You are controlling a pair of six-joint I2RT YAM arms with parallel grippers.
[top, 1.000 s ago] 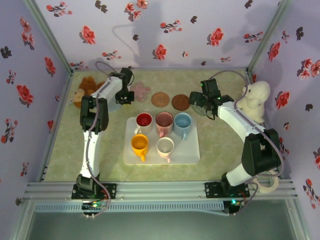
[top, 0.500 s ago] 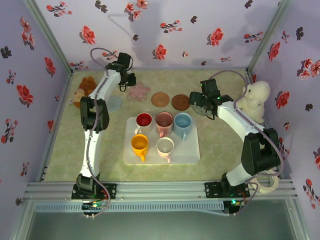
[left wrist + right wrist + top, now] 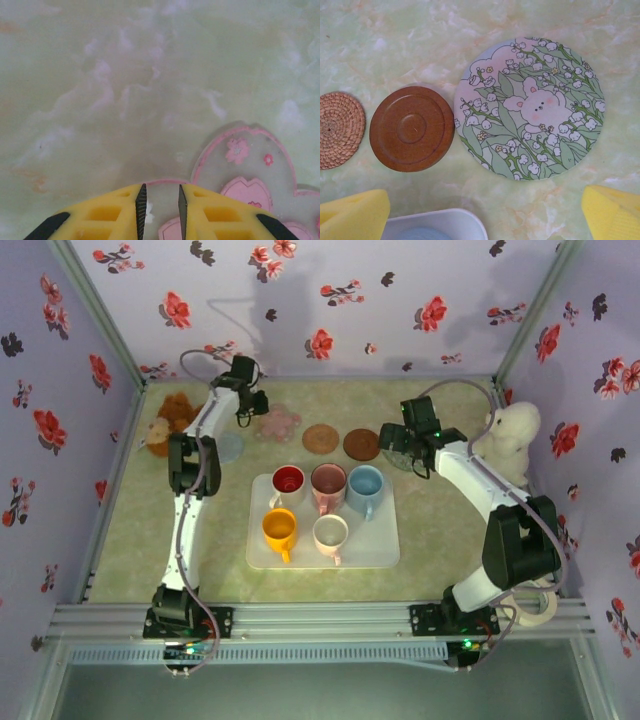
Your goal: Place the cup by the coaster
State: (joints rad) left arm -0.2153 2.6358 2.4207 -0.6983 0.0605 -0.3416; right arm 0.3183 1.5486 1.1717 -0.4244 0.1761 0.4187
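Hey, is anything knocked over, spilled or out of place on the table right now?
Nothing stands out. All five cups stand upright on the tray, nothing is spilled, and the coasters lie flat in a row behind it.

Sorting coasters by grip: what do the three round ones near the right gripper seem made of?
Tan round coaster: likely woven rattan, spiral braid visible. Brown round coaster: probably wood, satin, with turned concentric rings. Bunny-print round coaster: smooth printed face; base material unclear.
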